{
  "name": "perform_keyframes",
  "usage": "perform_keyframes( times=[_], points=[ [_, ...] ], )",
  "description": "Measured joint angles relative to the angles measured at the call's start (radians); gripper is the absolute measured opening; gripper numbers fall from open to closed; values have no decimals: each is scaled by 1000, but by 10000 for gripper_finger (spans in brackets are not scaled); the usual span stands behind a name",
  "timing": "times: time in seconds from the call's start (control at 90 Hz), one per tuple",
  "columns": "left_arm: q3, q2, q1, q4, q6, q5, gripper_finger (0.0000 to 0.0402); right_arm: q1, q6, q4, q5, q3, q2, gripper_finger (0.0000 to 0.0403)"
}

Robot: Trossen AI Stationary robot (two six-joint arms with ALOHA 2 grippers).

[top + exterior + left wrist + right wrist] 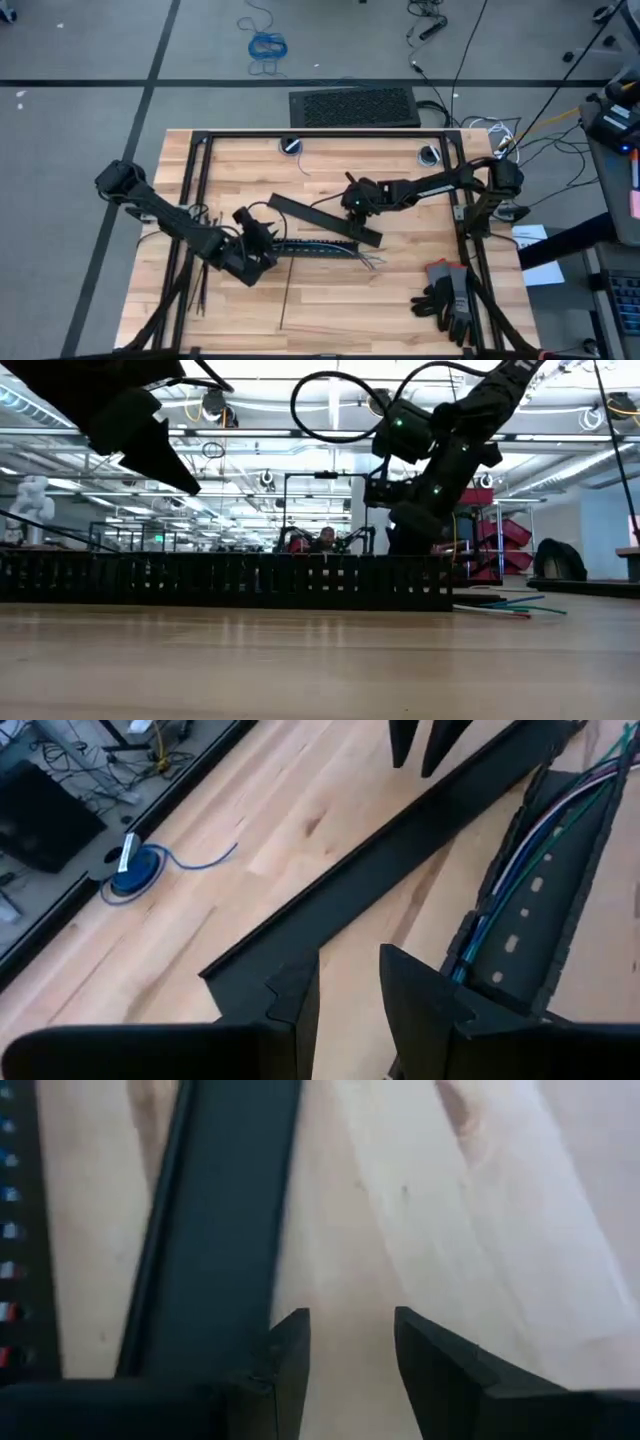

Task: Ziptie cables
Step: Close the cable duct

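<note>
Cables lie in the slotted black tray mid-table, splayed ends right. Left gripper hovers open at the tray's left end; right gripper open over the flat bar. Zipties lie untouched, left; fetch one first.

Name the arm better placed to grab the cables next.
Probably left: its open gripper hovers right beside the cables in the slotted tray. The right gripper, also open, sits over the flat black bar.

Overhead view straight down, low view level across table, wrist views close above black bar
</note>
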Motion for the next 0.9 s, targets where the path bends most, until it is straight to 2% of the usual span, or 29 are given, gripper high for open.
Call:
perform_keyframes(
  times=[0.133, 0.344, 0.578, 0.9],
  points=[
    [0, 0, 0, 2, -7, 71, 106, -2, 32, 19, 1, -1, -10, 139],
    [-53, 0, 0, 92, 54, 136, 106, -1, 121, 261, -48, 0, -17, 139],
    [-125, 0, 0, 172, 11, 167, 106, 9, 78, 242, -43, 0, 50, 147],
    [-151, 2, 0, 171, -26, 168, 106, 25, 75, 264, -41, 3, 140, 202]
  ],
)
